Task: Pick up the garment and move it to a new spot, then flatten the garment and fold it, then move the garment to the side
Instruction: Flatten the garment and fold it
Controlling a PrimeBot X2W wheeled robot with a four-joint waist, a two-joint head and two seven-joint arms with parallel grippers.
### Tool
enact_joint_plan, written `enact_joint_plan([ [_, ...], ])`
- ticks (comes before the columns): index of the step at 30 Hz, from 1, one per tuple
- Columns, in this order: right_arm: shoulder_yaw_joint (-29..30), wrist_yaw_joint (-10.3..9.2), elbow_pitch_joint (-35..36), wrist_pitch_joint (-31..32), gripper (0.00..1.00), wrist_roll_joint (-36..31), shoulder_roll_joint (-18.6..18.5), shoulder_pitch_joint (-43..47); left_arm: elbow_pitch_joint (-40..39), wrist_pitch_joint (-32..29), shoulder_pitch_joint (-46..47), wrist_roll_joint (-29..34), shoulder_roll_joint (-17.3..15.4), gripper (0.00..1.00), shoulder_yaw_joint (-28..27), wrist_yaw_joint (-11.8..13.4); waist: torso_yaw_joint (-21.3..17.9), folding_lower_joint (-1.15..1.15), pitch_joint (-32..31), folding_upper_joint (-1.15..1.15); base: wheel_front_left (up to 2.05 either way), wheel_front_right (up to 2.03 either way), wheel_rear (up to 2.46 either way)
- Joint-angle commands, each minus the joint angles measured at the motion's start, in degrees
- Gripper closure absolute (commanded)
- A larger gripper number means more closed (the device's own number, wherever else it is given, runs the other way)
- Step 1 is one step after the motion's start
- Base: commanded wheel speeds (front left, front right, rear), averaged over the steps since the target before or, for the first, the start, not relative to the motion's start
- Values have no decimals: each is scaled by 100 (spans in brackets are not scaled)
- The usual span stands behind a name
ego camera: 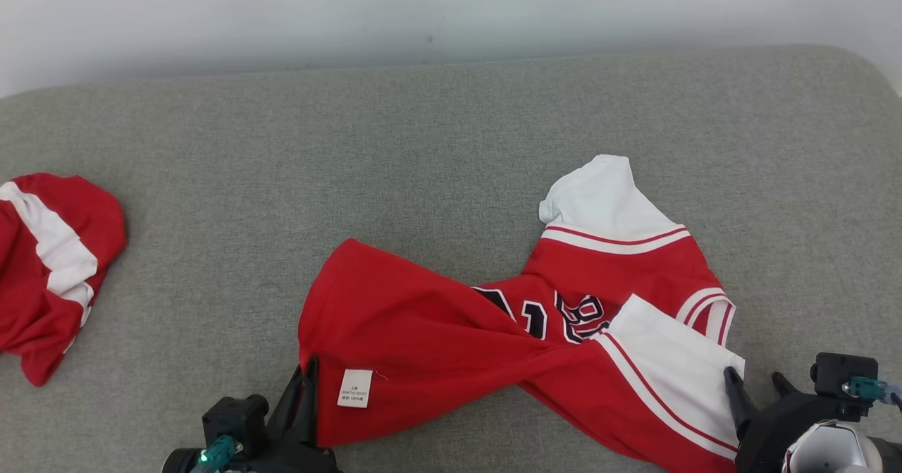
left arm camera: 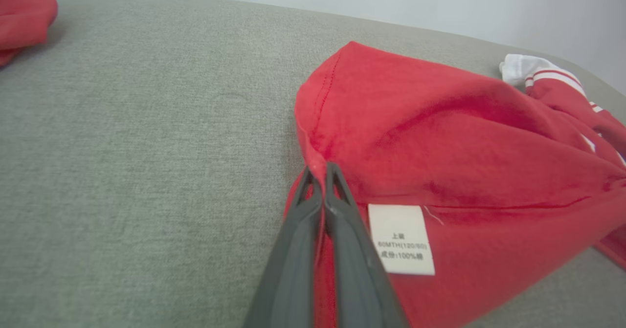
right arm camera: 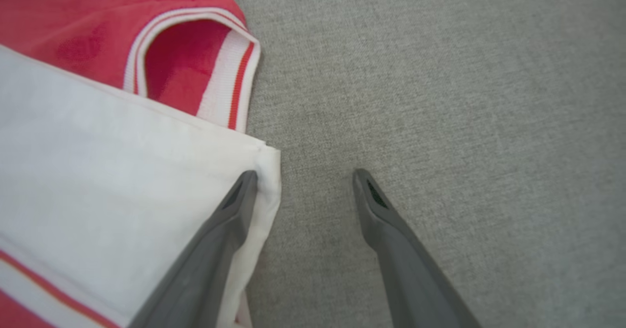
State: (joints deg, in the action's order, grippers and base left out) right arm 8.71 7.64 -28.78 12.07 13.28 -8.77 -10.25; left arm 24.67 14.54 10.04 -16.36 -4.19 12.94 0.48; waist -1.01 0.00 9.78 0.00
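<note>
**Left claw pinches jersey hem, right claw stands spread at the sleeve**

A red basketball jersey [ego camera: 423, 332] lies crumpled on a grey fabric surface [ego camera: 423, 142], in the near right part of the head view. It is twisted across its middle. Black numerals with white outlines show partly among the folds. One white sleeve [ego camera: 599, 198] points toward the pale wall [ego camera: 423, 8] at the back, and another white panel [ego camera: 676, 367] with red stripes lies at the near right.

The left claw [ego camera: 310, 369] is clenched on the jersey's left edge, its two dark fingers pressed together with a ridge of red cloth caught between the tips. In the left wrist view the claw [left arm camera: 320, 169] grips just beside a white care label [left arm camera: 402, 240] printed with small text.

The right claw [ego camera: 754, 376] is released, its fingers spread wide. In the right wrist view the claw [right arm camera: 304, 174] has one finger over the corner of the white panel and the other over bare grey fabric. Whether the first finger touches the cloth cannot be told. A striped armhole [right arm camera: 195, 64] lies just beyond.

A second red-and-white garment [ego camera: 49, 268] sits bunched at the far left, well apart from the jersey.
</note>
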Motion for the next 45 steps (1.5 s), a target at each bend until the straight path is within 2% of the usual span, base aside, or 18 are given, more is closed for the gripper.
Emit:
enact_joint_plan([
  [1,100,-29,-151,67,0,-157,42,67,-31,-24,-5,-27,-29,100,-2,10,-14,0,22,0,0,0,0],
  [5,256,-30,-200,176,0,-526,159,-32,-67,-39,-14,-47,-56,100,17,0,-5,0,72,0,0,0,0],
  [11,2,-22,-309,466,1,-506,325,-23,-78,-63,-49,-99,-110,100,12,-5,19,0,100,0,0,0,0],
  [13,-63,-21,-337,553,16,-479,328,9,-85,-61,-64,-123,-125,100,5,11,21,0,94,0,0,0,0],
  [14,-121,-12,-344,590,27,-459,324,25,-89,-63,-71,-130,-129,100,4,21,20,0,91,0,0,0,0],
  [17,-352,8,-320,676,25,-421,322,7,-112,-63,-91,-154,-151,100,-17,49,2,0,93,0,0,0,0],
  [19,-494,13,-300,713,33,-355,340,-52,-130,-65,-91,-176,-159,100,-19,60,-3,0,98,0,0,0,0],
  [20,-494,13,-300,713,33,-355,340,-52,-130,-65,-91,-176,-159,100,-19,60,-3,0,98,0,0,0,0],
  [21,-567,15,-302,730,37,-341,330,-85,-136,-69,-90,-183,-160,100,-15,68,1,0,101,0,0,0,0],
  [22,-627,18,-320,773,48,-304,323,-109,-145,-70,-82,-184,-160,100,-8,76,8,0,104,0,0,0,0],
  [30,-1047,40,-441,1022,51,-18,330,-150,-163,-68,-28,-238,-174,100,11,91,72,0,157,0,0,0,0],
  [33,-1109,41,-467,1042,100,47,308,-145,-146,-64,-38,-264,-177,100,15,102,83,0,154,0,0,0,0],
  [40,-889,14,-219,635,100,80,107,-88,-121,-49,-75,-288,-175,100,21,142,62,0,77,0,0,0,0],
  [45,-633,6,336,297,100,100,42,-29,-250,-6,-60,-393,-180,100,-79,147,21,0,-5,0,0,0,0],
])
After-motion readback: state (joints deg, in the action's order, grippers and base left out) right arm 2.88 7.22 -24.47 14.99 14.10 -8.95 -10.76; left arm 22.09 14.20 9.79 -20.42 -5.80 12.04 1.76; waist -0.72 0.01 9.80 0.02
